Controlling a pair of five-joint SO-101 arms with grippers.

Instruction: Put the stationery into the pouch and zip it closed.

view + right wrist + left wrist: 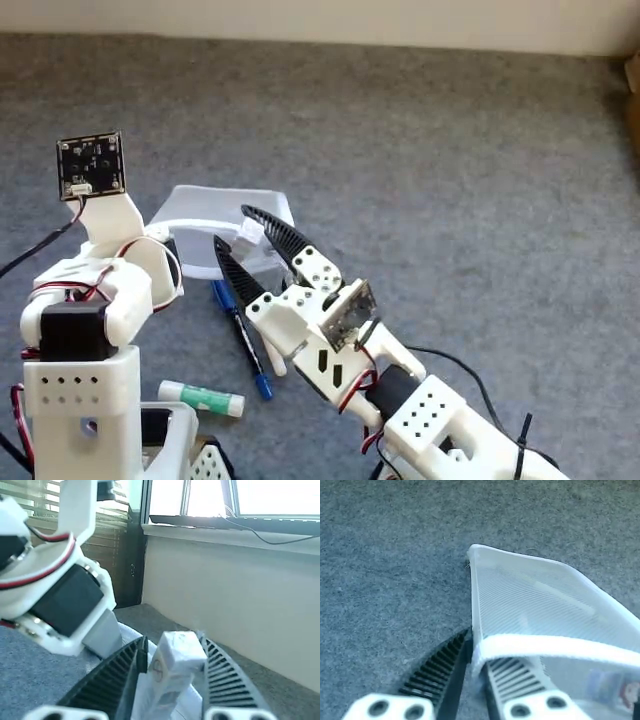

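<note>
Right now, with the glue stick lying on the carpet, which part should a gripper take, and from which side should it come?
Grip the glue stick at the middle of its tube, coming straight down from above. It lies flat on the carpet, so a grip across its narrow width should probably hold best. The pen lies close to one end, so the middle leaves more room.

Grey carpeted floor (470, 160) underneath. Beyond it, pale wall (240, 610) under bright window (270, 495), dark cable (272, 543) trailing along sill, slatted blinds (25, 505) alongside.
</note>
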